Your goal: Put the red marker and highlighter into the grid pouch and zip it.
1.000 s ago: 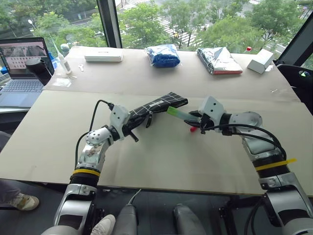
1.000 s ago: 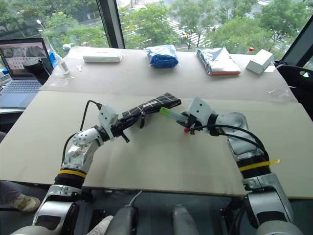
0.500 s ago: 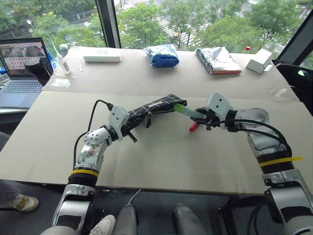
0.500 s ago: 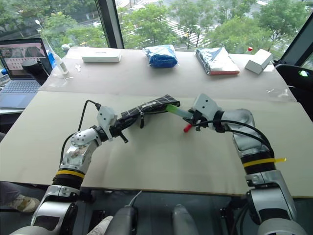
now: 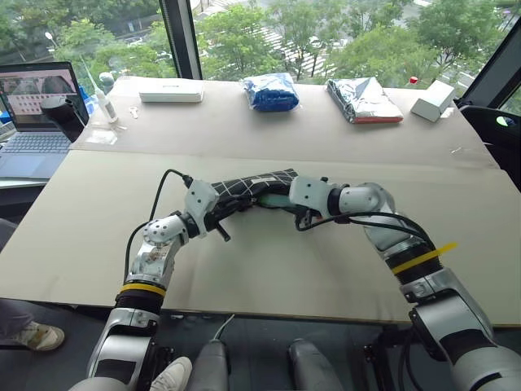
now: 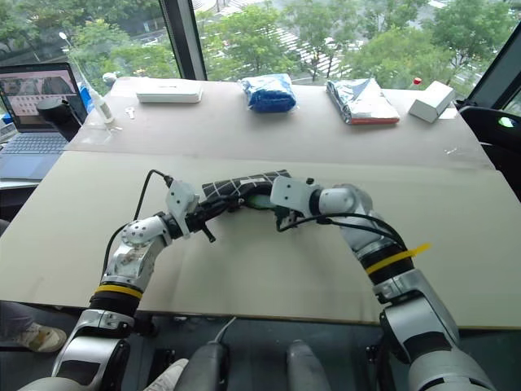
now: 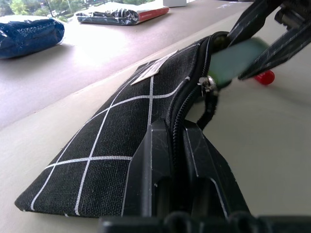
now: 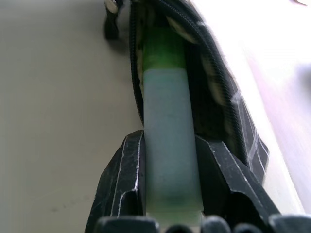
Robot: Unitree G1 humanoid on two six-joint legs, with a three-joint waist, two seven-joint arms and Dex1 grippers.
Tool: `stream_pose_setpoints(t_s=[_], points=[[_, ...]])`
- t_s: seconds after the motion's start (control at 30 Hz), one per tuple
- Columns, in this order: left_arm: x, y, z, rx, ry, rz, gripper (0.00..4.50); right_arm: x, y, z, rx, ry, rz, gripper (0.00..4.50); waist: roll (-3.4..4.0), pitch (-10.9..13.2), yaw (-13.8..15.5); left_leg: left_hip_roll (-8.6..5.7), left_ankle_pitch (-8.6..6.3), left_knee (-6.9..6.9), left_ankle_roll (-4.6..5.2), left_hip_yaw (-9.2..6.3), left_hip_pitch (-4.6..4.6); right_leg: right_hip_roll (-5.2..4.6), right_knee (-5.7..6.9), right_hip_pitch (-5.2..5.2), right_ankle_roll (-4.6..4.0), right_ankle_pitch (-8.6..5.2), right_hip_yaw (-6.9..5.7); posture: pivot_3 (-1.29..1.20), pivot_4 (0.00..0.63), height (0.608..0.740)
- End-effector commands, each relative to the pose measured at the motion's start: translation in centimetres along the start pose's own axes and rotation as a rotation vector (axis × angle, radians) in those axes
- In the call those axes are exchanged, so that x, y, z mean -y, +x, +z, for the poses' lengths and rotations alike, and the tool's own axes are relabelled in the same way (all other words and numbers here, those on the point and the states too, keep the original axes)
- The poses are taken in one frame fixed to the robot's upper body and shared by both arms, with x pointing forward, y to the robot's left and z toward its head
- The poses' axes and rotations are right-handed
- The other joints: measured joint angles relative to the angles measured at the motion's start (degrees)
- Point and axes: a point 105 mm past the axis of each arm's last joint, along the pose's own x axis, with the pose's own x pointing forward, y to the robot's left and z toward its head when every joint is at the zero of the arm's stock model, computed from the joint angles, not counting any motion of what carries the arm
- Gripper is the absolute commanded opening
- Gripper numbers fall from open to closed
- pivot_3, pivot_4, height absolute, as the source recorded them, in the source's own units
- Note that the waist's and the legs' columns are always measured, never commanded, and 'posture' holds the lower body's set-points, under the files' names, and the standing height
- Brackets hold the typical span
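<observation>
The right claw (image 8: 170,194) is clamped on the highlighter (image 8: 170,141), whose green cap is already poked into the open mouth of the grid pouch (image 5: 252,186). The left claw (image 7: 174,160) is pinched tight on the pouch's zipper edge, so the pouch is held up off the surface (image 5: 269,269) at roughly the middle. A red tip, likely the red marker (image 7: 265,77), can be spotted just past the pouch mouth, right by the right claw. Further out, a blue bag (image 5: 272,91) is parked at 12 o'clock, a silvery packet (image 5: 364,100) at 1 o'clock, a white box (image 5: 433,101) beyond it, and a laptop (image 5: 37,114) at 10 o'clock.
</observation>
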Motion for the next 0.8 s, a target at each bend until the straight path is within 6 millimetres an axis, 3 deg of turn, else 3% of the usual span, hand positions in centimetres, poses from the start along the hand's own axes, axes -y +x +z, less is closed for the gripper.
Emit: stream_pose_setpoints(t_s=[0.03,0.27,0.37,0.57,0.8], points=[[0.1,0.6,1.6,0.052,0.033,-0.019,0.0,1.8,0.4,2.5,0.032,-0.167,-0.068,1.07,0.0,0.0,0.07,0.0,0.01,0.01,-0.03,0.0,-0.05,0.0,0.06,-0.06,0.0,0.0,0.0,0.0,0.15,0.74],[0.2,0.4,1.6,0.053,0.03,-0.023,0.0,2.5,1.6,5.6,0.124,-0.34,-0.17,1.07,0.0,0.0,-0.05,0.01,0.01,-0.03,-0.03,0.0,-0.05,0.01,0.15,-0.15,-0.01,0.0,0.0,0.0,0.15,0.74],[0.2,0.3,1.6,0.054,0.025,-0.023,0.0,2.1,1.6,5.7,0.146,-0.399,-0.164,1.07,0.0,0.0,-0.02,0.01,0.01,-0.03,-0.03,0.0,-0.05,0.01,0.17,-0.16,-0.01,0.01,0.0,0.0,0.15,0.74],[0.5,0.3,1.9,0.06,-0.001,-0.05,0.0,0.3,1.6,4.5,0.149,-0.534,-0.077,1.07,0.0,0.0,-0.08,0.01,0.01,-0.03,-0.03,0.0,-0.05,0.01,0.16,-0.15,-0.02,0.01,0.0,0.0,0.15,0.74],[0.2,-0.4,2.2,0.041,-0.024,-0.083,0.0,0.2,0.1,2.6,0.135,-0.469,-0.023,1.07,0.0,0.0,-0.13,0.01,0.02,-0.03,-0.03,0.0,-0.05,0.01,0.16,-0.14,-0.02,0.01,0.0,0.0,0.15,0.74]])
